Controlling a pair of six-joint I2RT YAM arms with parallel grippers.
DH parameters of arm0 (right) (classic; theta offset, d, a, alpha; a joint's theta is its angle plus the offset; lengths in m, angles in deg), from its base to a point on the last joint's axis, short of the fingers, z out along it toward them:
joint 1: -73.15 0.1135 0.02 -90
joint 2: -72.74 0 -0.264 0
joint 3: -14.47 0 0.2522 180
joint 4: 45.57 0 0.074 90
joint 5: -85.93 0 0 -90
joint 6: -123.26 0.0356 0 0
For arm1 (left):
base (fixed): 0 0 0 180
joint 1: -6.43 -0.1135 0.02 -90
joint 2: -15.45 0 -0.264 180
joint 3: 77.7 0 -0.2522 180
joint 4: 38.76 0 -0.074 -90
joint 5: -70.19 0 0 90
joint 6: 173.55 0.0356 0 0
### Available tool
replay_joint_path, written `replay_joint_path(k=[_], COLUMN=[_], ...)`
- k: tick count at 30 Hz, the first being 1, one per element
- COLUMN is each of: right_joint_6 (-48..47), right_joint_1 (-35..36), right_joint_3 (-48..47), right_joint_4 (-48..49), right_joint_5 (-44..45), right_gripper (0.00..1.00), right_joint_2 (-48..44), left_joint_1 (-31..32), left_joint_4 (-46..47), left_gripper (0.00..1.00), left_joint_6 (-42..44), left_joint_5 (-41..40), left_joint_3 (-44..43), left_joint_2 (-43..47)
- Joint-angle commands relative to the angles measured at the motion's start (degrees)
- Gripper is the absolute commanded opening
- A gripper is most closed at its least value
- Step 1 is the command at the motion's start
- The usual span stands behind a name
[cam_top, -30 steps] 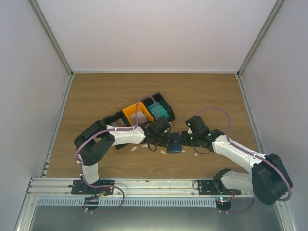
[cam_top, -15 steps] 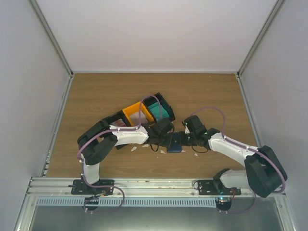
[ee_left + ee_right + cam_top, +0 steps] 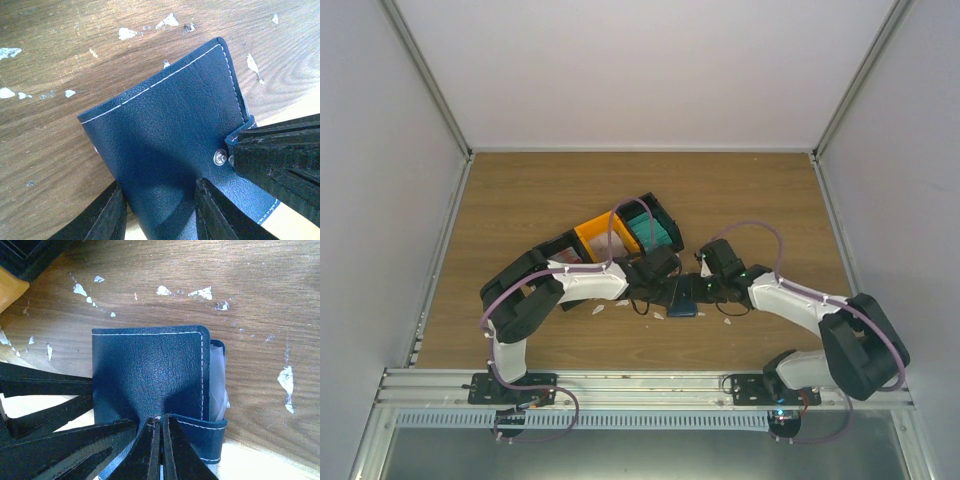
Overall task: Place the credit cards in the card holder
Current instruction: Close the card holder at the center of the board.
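Note:
The navy-blue card holder [image 3: 683, 297] lies folded shut on the wood between both grippers. In the left wrist view the card holder [image 3: 165, 120] fills the gap between the fingers of my left gripper [image 3: 160, 187], which is part open around it. My right gripper [image 3: 161, 419] is pinched on the snap tab by the stud of the card holder [image 3: 150, 370]; its fingers [image 3: 280, 160] also show in the left wrist view. A pale card edge [image 3: 216, 385] sticks out of the holder's right side. Teal cards [image 3: 647, 232] lie in a black bin. Both grippers [image 3: 665, 290] [image 3: 700, 290] meet at the holder.
An orange bin [image 3: 595, 238] and black bins [image 3: 662, 222] [image 3: 558, 250] stand just behind the left arm. Small white scraps [image 3: 200, 292] [image 3: 169, 21] litter the wood around the holder. Grey walls close in the table's sides.
My right arm has reached leftward until its gripper met the card holder's tab. The left arm and the holder have barely shifted.

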Motion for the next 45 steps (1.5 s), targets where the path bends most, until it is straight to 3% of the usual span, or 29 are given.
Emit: replay_joint_path(k=[1, 26, 34, 45], right_joint_6=[-1.71, -0.88, -0.47, -0.94], right_joint_1=[-0.43, -0.41, -0.36, -0.30], right_joint_3=[-1.30, -2.46, -2.37, -2.44], right_joint_4=[0.03, 0.53, 0.29, 0.05], right_joint_5=[1.38, 0.23, 0.69, 0.67], right_gripper=[0.00, 0.14, 0.03, 0.03], right_joint_2=[1.96, 2.18, 1.45, 2.25], left_joint_1=[0.61, 0.65, 0.65, 0.61], left_joint_4=[-2.88, -1.21, -1.15, -0.94], left_gripper=[0.38, 0.37, 0.36, 0.36], left_joint_6=[1.23, 1.41, 1.31, 1.28], left_joint_5=[0.11, 1.79, 1.87, 2.17], left_joint_3=[2.28, 3.16, 3.15, 3.19], left_joint_2=[-1.29, 2.46, 2.32, 2.23])
